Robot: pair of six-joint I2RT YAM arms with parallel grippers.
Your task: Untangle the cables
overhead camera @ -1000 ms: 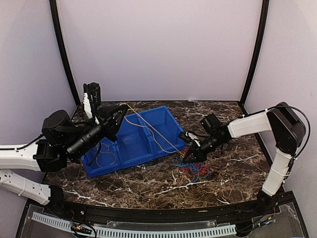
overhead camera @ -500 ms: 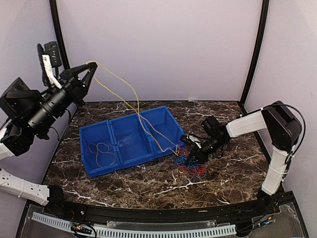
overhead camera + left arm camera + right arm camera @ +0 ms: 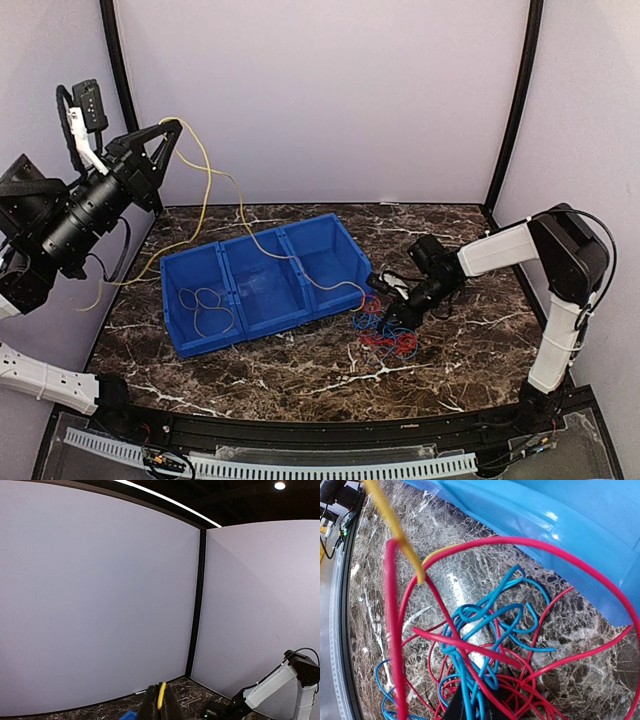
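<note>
- Far left, high up by the side wall (image 3: 40, 60): the left fingers (image 3: 176, 125) are pinched tight on the yellow cable (image 3: 161, 696), well above the worktop (image 3: 300, 370).
- From there the yellow line sags down across the bin (image 3: 260, 322) and runs into the tangle (image 3: 385, 335). A free end droops near the worktop's left edge.
- My read is that this is the pull-out: yellow is being drawn free of the red and blue.
- To do it well, I'd say pull slow and steady along the line of the cable. A jerk could cinch a red loop round it.
- In the bin, a pale coil (image 3: 205, 305) lies in the leftmost compartment. The other two look bare.
- The yellow strand rides over the bin's rim, so it could snag or drag the bin. Lifting clear of that rim looks wise.
- Just right of the bin, the tangle sits on the worktop, red and blue loops wound together.
- The wrist view shows yellow passing through a big red hoop, and that hoop looks like the catch point.
- The right fingers (image 3: 472, 712) are down in the heap, apparently nipped on blue and red strands, an anchor. They should hold firm and low.
- The left arm has little room, with the wall just beside it and only some height above. The right arm has open worktop in front and to its right.
</note>
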